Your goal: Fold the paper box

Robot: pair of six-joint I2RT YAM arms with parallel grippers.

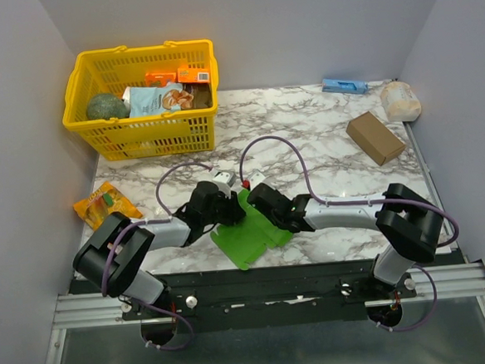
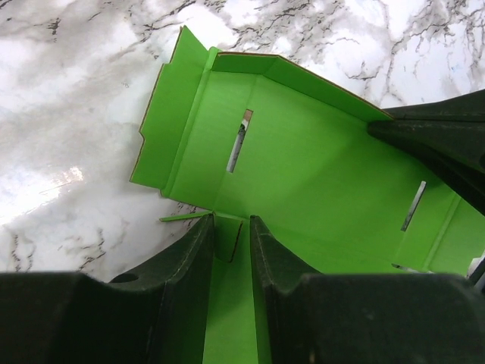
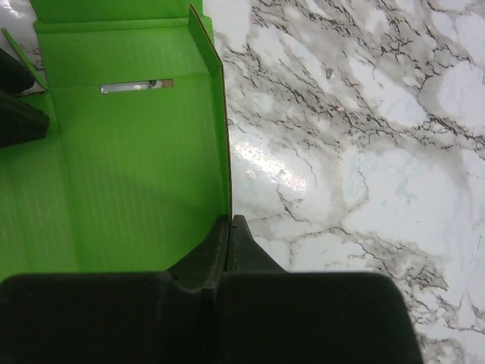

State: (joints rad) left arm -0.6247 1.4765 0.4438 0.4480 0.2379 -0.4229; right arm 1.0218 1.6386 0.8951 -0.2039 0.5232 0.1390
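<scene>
— What is this room like?
— Pale grey walls close in around a white marble table (image 1: pixel 333 163). A filled yellow basket (image 1: pixel 138 120) sits at the far left corner. An orange packet (image 1: pixel 105 204) lies at the left edge, and a brown cardboard box (image 1: pixel 375 137) is over on the far right.
— And the paper box (image 1: pixel 246 236)?
— It is bright green and lies opened out at the near middle of the table, between the two arms.
— How do the arms stand?
— Both bend inward and low, and their wrists almost meet over the card. The right gripper (image 3: pixel 229 221) has its fingers pressed together on the edge of an upright side wall. The left gripper (image 2: pixel 229 225) has its fingers set narrowly around a small raised flap. I cannot tell whether they squeeze it.
</scene>
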